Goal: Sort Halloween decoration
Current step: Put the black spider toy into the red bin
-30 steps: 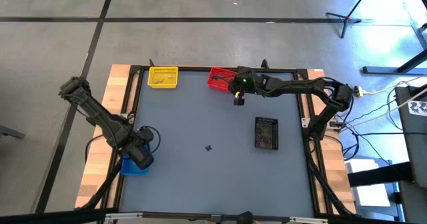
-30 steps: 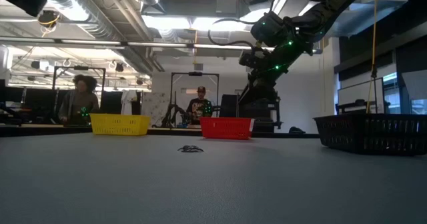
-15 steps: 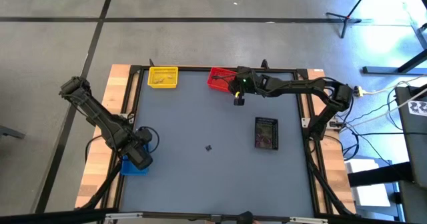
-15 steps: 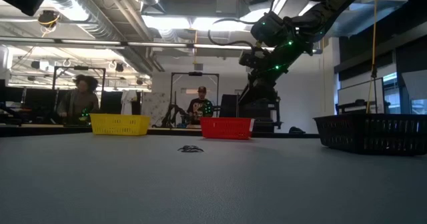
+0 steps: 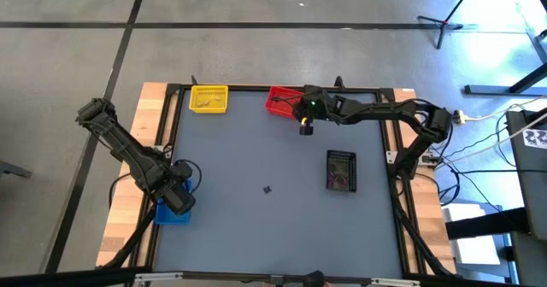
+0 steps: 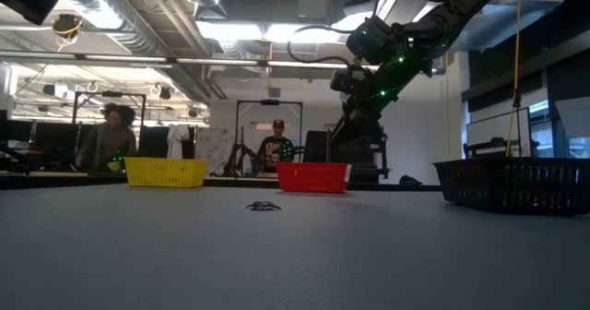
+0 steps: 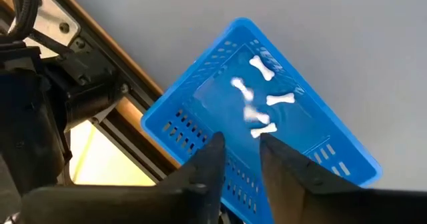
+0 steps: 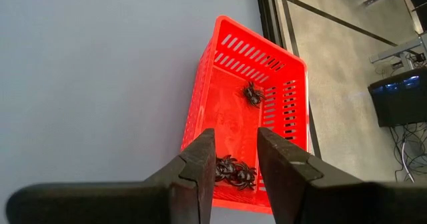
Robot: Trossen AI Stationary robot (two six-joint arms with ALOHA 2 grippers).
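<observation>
Four bins stand on the grey counter [image 5: 256, 150]: a yellow bin [image 5: 208, 98] and a red bin [image 5: 280, 100] along the far edge, a black bin [image 5: 341, 169] toward the right side, and a blue bin [image 5: 171, 212] at the near left corner, partly covered in the high view by the left arm. One dark trinket [image 5: 267, 189] lies alone on the open counter, well apart from every bin; the low view shows it as a small dark cluster [image 6: 265, 206] in front of the red bin [image 6: 313, 176]. The left hand [image 7: 239, 151] hangs above the blue bin [image 7: 200, 117] with its fingers parted by a narrow gap and nothing between them; five white bone trinkets [image 7: 267, 99] lie inside that bin. The right hand [image 8: 235, 154] hovers above the red bin [image 8: 220, 84], fingers likewise slightly parted and empty; dark spider trinkets [image 8: 252, 93] rest inside, one alone and several clustered at one end. Two persons [image 6: 114, 137] are visible in the room beyond the counter.
</observation>
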